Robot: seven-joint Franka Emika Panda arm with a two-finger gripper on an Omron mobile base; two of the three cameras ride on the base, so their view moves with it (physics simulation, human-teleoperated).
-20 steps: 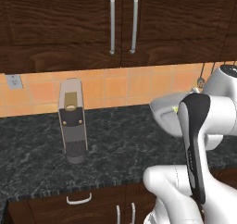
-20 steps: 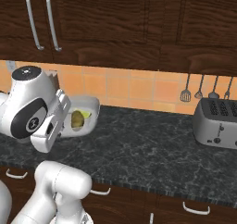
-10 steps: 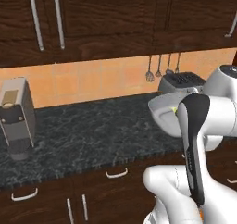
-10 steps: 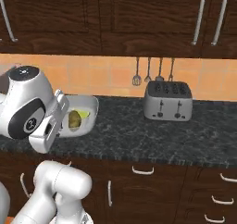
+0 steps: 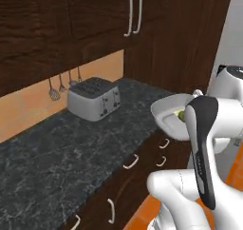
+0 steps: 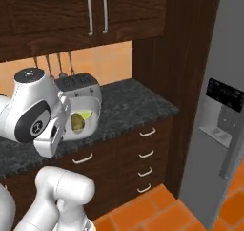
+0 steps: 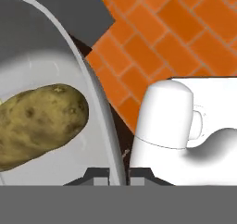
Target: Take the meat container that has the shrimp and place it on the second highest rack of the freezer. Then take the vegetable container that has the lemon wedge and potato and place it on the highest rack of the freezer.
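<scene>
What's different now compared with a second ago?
The whole robot has turned: the coffee machine has slid out of sight, the toaster swept across, and the freezer has come into view. Nothing was let go. The pincer stays shut on the container, with the potato and lemon wedge inside.

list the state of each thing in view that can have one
gripper: shut on the vegetable container's rim
vegetable container: held off the counter
potato: lying inside the container
lemon wedge: inside the container
upper cabinet doors: closed
drawers: closed
freezer: door closed
</scene>
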